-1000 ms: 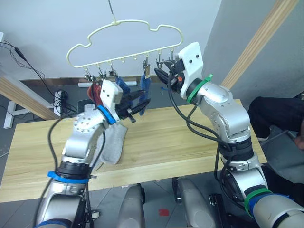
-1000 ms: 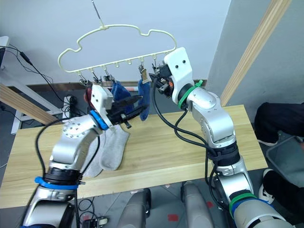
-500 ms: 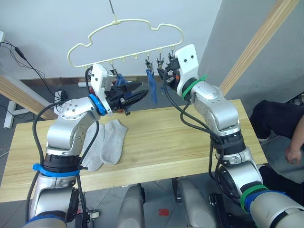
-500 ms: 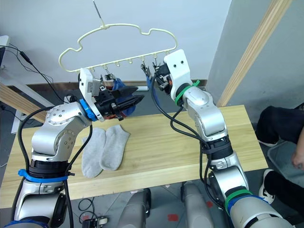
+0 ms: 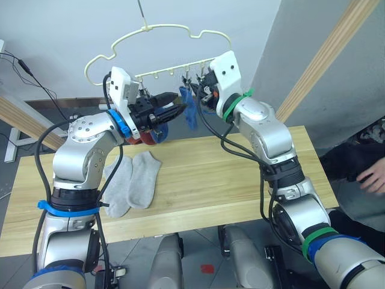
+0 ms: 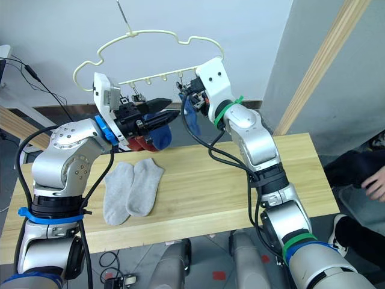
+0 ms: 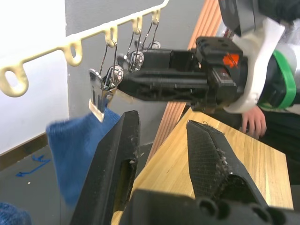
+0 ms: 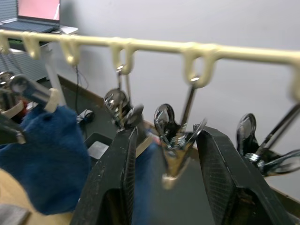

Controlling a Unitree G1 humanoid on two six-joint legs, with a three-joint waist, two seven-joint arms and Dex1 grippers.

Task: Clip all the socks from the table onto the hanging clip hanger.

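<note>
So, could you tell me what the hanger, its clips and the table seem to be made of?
Hanger: thin pale yellow rod, smooth, likely coated wire or plastic. Clips: shiny bare metal, with bright reflections. Table: pale wood planks, matte, with visible grain.

Both arms are raised with elbows bent, forearms angled inward toward each other. The left gripper point(image 5: 174, 103) points toward the robot's right, jaws parted and empty. The right gripper point(image 5: 194, 91) faces it, close by, jaws apart.
</note>
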